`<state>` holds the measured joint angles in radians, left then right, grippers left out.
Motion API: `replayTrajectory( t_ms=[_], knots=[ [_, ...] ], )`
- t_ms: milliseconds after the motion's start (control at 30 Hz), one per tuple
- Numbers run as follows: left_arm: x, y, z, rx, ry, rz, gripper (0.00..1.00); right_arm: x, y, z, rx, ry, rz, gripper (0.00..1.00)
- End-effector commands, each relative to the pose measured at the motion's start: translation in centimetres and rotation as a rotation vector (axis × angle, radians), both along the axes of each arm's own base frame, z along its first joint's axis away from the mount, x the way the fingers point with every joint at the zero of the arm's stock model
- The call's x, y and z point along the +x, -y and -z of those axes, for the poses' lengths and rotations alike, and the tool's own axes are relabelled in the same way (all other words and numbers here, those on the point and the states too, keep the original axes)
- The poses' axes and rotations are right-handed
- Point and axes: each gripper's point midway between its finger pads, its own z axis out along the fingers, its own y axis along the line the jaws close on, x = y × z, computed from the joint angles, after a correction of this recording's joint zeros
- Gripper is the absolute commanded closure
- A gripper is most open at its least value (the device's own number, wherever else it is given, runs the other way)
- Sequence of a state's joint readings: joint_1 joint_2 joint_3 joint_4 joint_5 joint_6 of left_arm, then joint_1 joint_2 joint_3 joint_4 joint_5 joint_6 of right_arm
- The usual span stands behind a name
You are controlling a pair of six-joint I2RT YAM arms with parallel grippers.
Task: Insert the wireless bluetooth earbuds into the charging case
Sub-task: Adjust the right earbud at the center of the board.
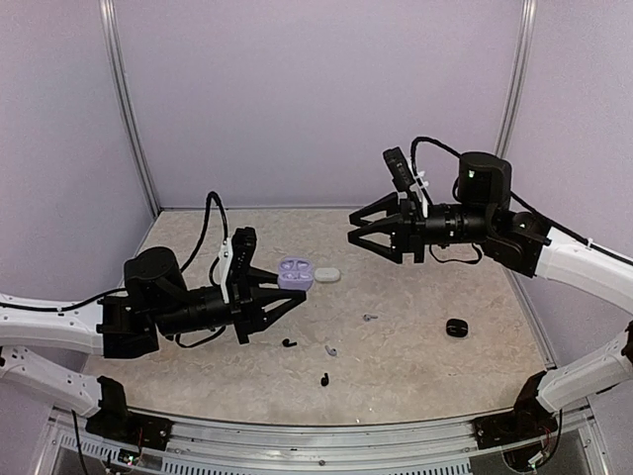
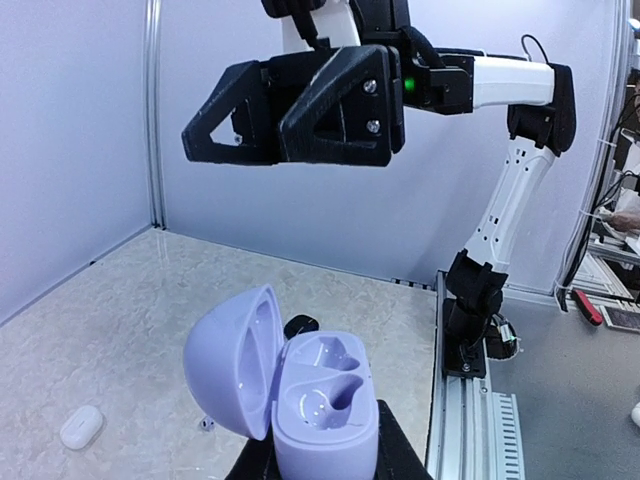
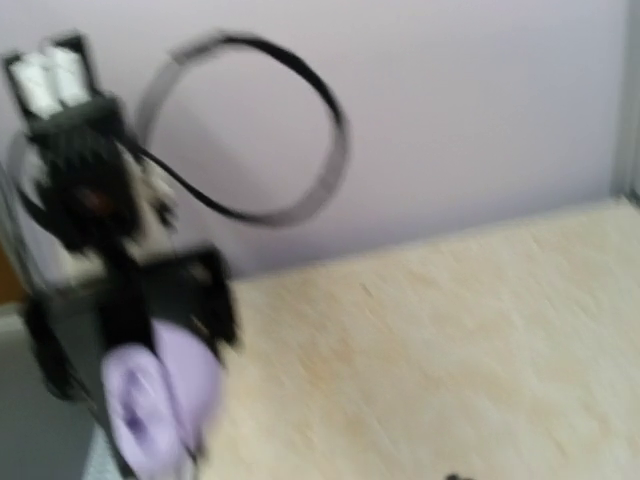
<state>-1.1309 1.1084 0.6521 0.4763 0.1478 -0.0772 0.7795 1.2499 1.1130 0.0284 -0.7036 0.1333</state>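
Clamping the lavender case (image 1: 295, 274), left fingers (image 1: 280, 305) hang clear of the earbuds (image 1: 288, 342).

The left arm (image 1: 59, 327) reaches right well above the table, forearm level, its gripper (image 1: 295, 289) clamped on the open lavender case (image 1: 295, 273). The right arm (image 1: 584, 262) stretches left, higher and farther back, its gripper (image 1: 352, 228) spread apart and empty.

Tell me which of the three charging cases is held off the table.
The lavender case, clamped in the left gripper with its lid open. The white case and the black case both lie on the table, apart from either gripper.
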Motion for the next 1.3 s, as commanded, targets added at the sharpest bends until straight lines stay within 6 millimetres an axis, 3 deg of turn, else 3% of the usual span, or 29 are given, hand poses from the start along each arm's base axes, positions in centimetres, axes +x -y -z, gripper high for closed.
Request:
replayTrajectory(
  t_ms=[0,67,167,467,700,833,967,1067,1267],
  knots=[
    [0.6,-1.9,0.4,-0.025,-0.050,-0.048,1.00,2.9,1.8,8.4,-0.253,-0.139,0.110,0.47],
    [0.8,-2.4,0.5,-0.028,-0.060,-0.063,1.00,4.4,2.3,12.3,-0.380,-0.187,0.156,0.48],
    [0.9,-2.9,0.8,-0.027,-0.071,-0.076,1.00,5.6,2.9,16.1,-0.526,-0.222,0.194,0.50],
    [0.9,-3.6,1.9,-0.022,-0.096,-0.094,1.00,3.9,1.4,22.3,-0.662,-0.328,0.115,0.58],
    [1.1,-4.3,1.9,-0.044,-0.094,-0.121,1.00,2.3,-0.8,25.4,-0.653,-0.326,0.075,0.62],
    [1.2,-4.4,1.9,-0.040,-0.093,-0.125,1.00,3.5,-0.8,26.2,-0.683,-0.298,0.124,0.64],
    [1.2,-4.4,1.9,-0.038,-0.090,-0.125,1.00,6.9,1.1,26.9,-0.756,-0.269,0.220,0.63],
    [1.2,-4.4,1.9,-0.035,-0.090,-0.126,1.00,9.0,3.3,28.6,-0.876,-0.265,0.293,0.63],
    [1.3,-4.4,1.9,-0.036,-0.084,-0.123,1.00,9.9,4.6,30.3,-0.983,-0.280,0.303,0.61]
  ],
)
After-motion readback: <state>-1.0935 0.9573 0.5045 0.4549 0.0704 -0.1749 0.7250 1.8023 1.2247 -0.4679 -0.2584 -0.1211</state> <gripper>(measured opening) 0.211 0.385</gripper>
